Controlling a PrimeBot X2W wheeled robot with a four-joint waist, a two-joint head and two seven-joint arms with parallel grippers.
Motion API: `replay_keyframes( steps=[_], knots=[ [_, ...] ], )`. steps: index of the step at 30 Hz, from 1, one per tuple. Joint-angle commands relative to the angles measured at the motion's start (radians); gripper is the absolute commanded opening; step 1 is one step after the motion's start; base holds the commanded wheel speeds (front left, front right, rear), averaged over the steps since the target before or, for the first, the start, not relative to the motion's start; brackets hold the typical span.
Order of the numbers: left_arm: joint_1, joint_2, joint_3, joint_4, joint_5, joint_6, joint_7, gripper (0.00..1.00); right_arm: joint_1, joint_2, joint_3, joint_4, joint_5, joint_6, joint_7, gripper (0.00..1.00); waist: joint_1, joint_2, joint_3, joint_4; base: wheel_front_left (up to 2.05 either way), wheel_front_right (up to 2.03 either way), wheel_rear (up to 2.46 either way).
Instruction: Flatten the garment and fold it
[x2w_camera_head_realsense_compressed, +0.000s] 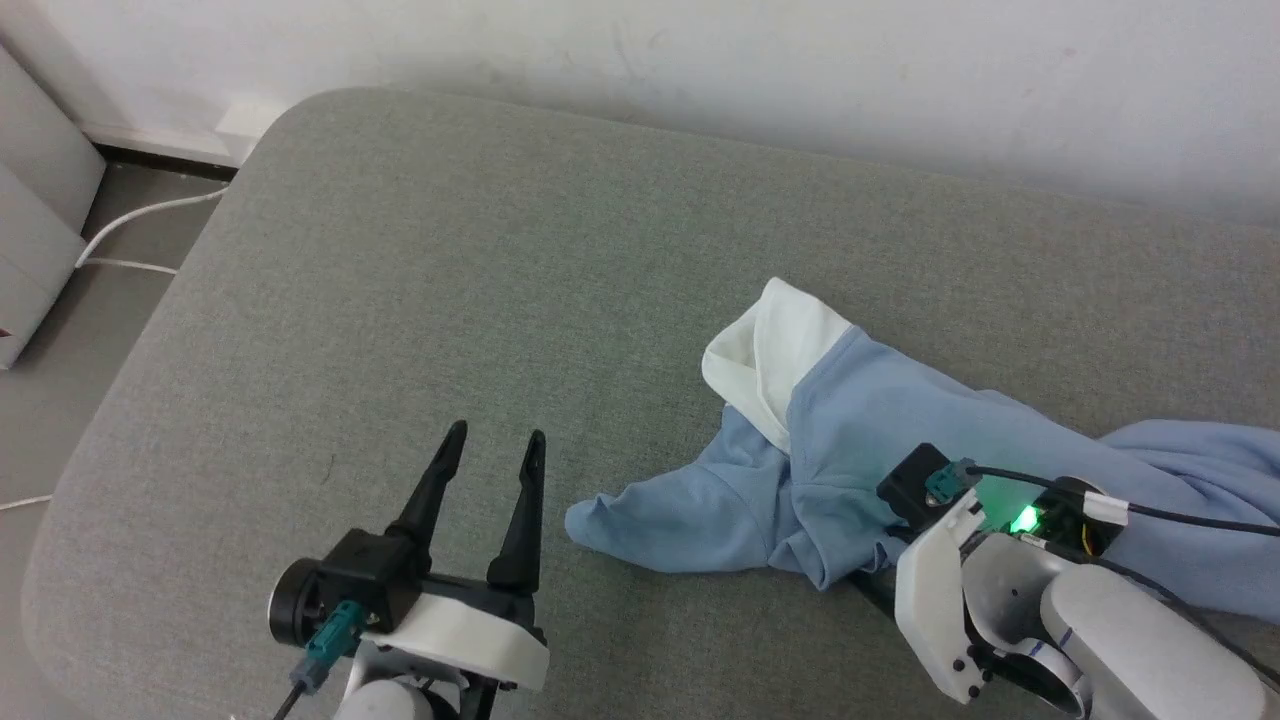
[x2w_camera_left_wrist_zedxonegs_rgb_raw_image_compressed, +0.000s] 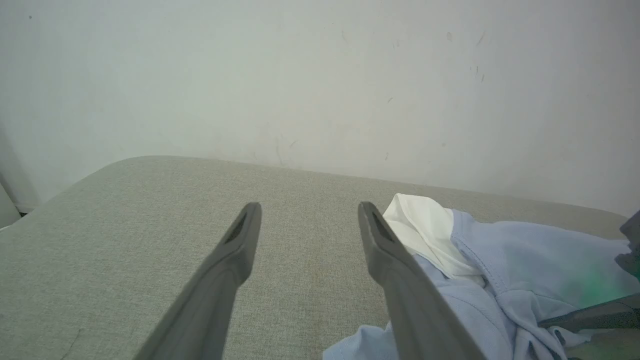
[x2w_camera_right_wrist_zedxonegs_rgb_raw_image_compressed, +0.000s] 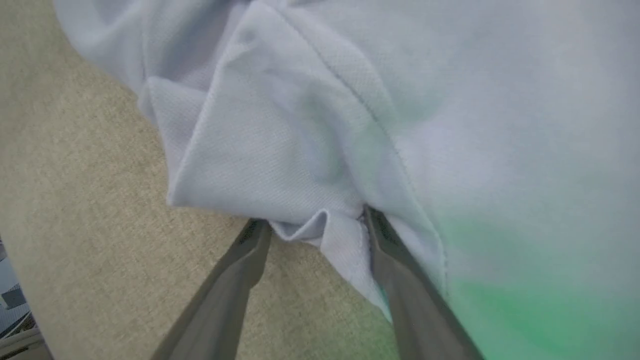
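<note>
Item: the garment (x2w_camera_head_realsense_compressed: 870, 420), a light blue polo shirt with a white collar (x2w_camera_head_realsense_compressed: 775, 350). It lies crumpled on the right half of a grey padded surface (x2w_camera_head_realsense_compressed: 400, 300). The collar points to the far left and one sleeve (x2w_camera_head_realsense_compressed: 650, 520) trails left along the near side.

Left claw (x2w_camera_head_realsense_compressed: 497, 433): it hovers over bare padding near the left of the shirt. Its two dark fingers are spread wide with nothing between them.

Right claw (x2w_camera_right_wrist_zedxonegs_rgb_raw_image_compressed: 316, 220): it is at the shirt's near edge, with its jaws standing wide apart. A small fold of blue hem lies between the tips but is not pinched. A green light (x2w_camera_head_realsense_compressed: 1022, 520) glows on that wrist.

Surroundings: a pale wall (x2w_camera_head_realsense_compressed: 700, 60) stands at the far side. A white cable (x2w_camera_head_realsense_compressed: 150, 215) lies on the floor at the far left.
</note>
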Motion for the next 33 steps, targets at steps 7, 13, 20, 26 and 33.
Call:
replay_keyframes(
  steps=[7, 13, 20, 26, 33],
  knots=[
    [0.005, -0.002, 0.027, 0.014, 0.003, 0.011, -0.005, 1.0, 0.026, -0.014, 0.028, 0.053, 0.079, -0.002, -0.051, 0.0, 0.0, -0.0001, -0.046, -0.037, 0.0, 0.0, 0.0],
    [0.032, -0.002, 0.04, 0.022, 0.018, 0.002, -0.005, 1.0, 0.084, -0.11, -0.015, -0.022, 0.135, -0.002, -0.067, 0.0, 0.0, -0.0001, -0.109, -0.103, 0.0, 0.0, 0.0],
    [0.068, -0.002, 0.051, 0.029, 0.025, -0.003, -0.005, 1.0, 0.246, -0.243, -0.238, -0.109, 0.144, -0.002, 0.017, 0.0, 0.0, -0.0001, -0.169, -0.18, 0.0, 0.0, 0.0],
    [0.074, -0.002, 0.048, 0.028, 0.028, -0.005, -0.005, 1.0, 0.398, -0.275, -0.524, -0.07, -0.023, -0.002, 0.153, 0.0, 0.0, -0.0001, -0.179, -0.209, 0.0, 0.0, 0.0],
    [0.062, -0.002, 0.047, 0.03, 0.032, -0.01, -0.005, 1.0, 0.478, -0.085, -0.726, -0.149, -0.198, -0.002, 0.147, 1.0, 0.0, -0.0001, -0.159, -0.218, 0.0, 0.0, 0.0]
  ],
)
